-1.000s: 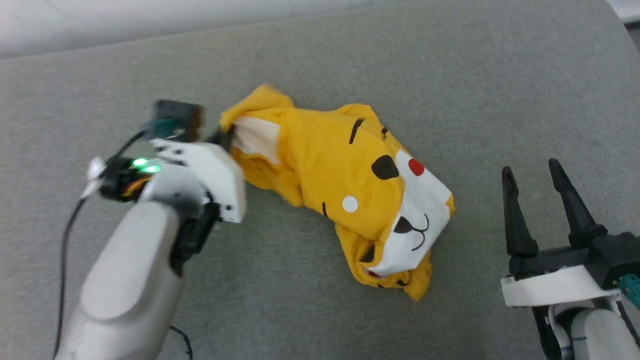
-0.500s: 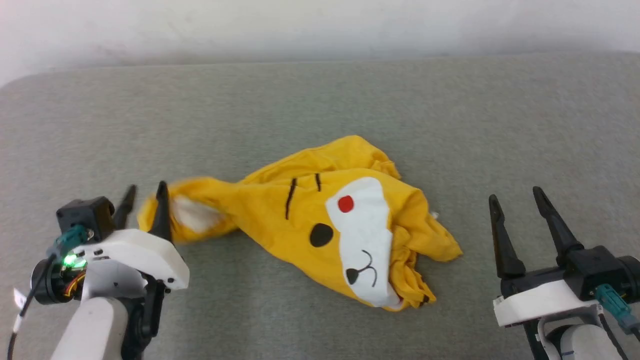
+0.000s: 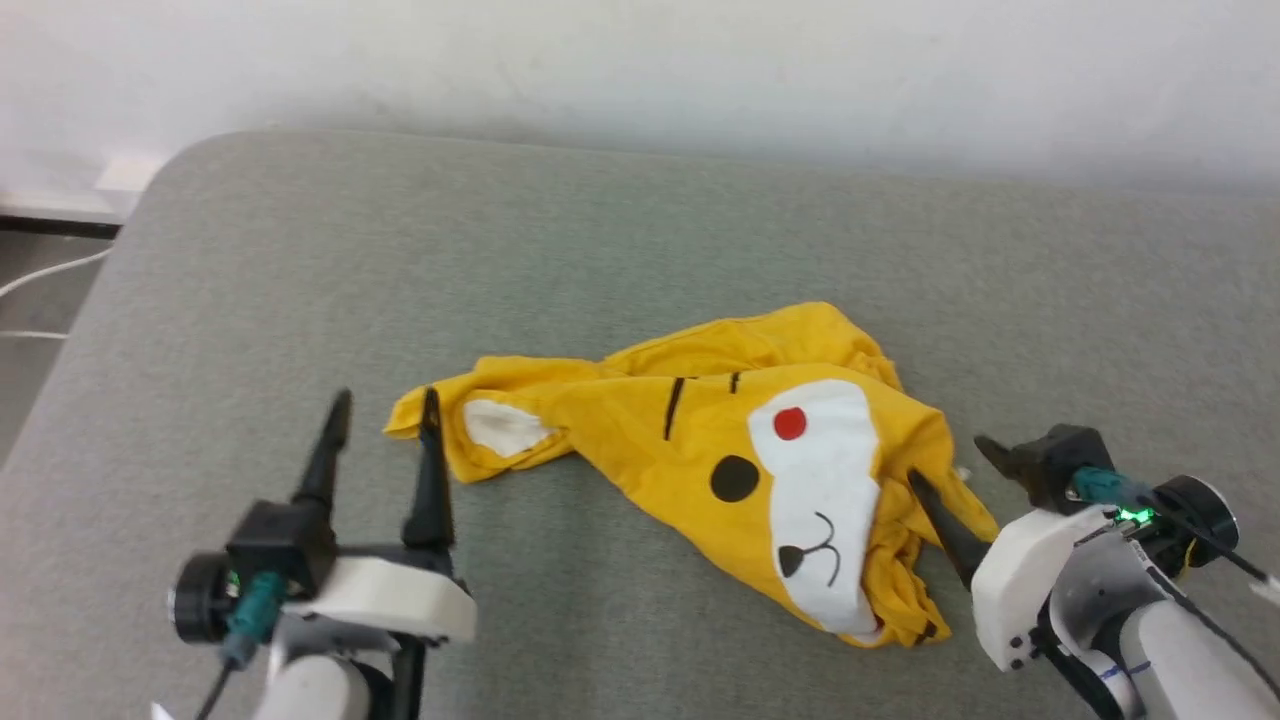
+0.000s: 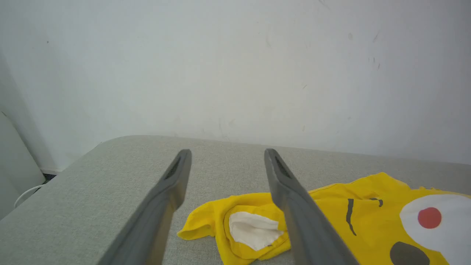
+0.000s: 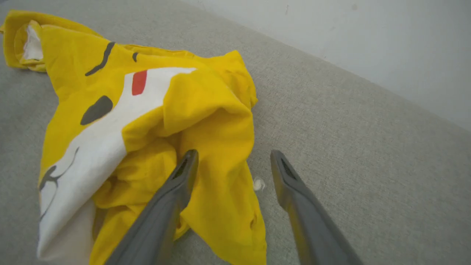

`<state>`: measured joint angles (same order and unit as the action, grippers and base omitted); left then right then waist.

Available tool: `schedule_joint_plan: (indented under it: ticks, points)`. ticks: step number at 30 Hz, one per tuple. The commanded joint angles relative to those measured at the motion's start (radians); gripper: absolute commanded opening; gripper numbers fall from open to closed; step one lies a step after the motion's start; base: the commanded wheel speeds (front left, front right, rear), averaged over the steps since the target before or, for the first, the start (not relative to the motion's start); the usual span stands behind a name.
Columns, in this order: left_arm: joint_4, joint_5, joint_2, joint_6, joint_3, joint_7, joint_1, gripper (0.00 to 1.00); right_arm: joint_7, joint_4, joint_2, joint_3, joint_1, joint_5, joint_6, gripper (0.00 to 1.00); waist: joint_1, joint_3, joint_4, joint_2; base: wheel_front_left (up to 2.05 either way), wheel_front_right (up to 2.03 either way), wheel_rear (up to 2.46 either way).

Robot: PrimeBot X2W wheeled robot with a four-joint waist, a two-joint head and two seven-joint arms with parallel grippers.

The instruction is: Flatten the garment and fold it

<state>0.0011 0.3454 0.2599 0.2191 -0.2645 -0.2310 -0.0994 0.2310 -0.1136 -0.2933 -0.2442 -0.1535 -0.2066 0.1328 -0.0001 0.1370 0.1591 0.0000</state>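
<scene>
Two things frame the work: a white wall (image 3: 640, 60) behind the grey padded surface (image 3: 600, 230), and a white cable (image 3: 50, 275) beyond that surface's left corner. A small white speck (image 5: 258, 184) lies on the padding just beside the shirt's right edge.

The shirt (image 3: 700, 440) lies near the middle of the surface, between the two grippers. The left gripper (image 3: 385, 398) stands at the shirt's left end with its fingers spread wide and nothing between them. In the left wrist view its inner finger crosses in front of the sleeve and hides part of it. The right gripper (image 3: 950, 460) is at the shirt's right edge, fingers also spread. In the right wrist view one finger (image 5: 176, 184) lies over the bunched yellow cloth and the other over bare padding, with the cloth's edge between them. Whether that finger touches the cloth is hard to tell.

The shirt is crumpled, not flat. It is bright yellow, with a cartoon face turned up: a white patch with a red dot, a black spot, a small black nose and mouth, and two black stripes. The left sleeve end curls over and shows a white patch. The right side is gathered in deep folds.
</scene>
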Motion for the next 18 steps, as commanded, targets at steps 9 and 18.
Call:
schedule_joint_plan:
  ticks: [9, 18]
  points:
    - [0.050, -0.006, -0.031, -0.026, -0.024, -0.021, 0.004, 1.00, 0.146, -0.168, -0.050, -0.068, -0.071, -0.042, -0.002, 1.00, 0.0001, -0.008, 0.069, 0.0000, 0.00, 0.00, 0.00]
    - [0.084, -0.007, -0.028, -0.031, -0.014, -0.027, 0.002, 1.00, 0.016, -0.151, -0.039, 0.047, -0.069, 0.027, -0.002, 0.00, 0.0001, -0.038, 0.005, 0.0000, 0.00, 0.00, 0.00]
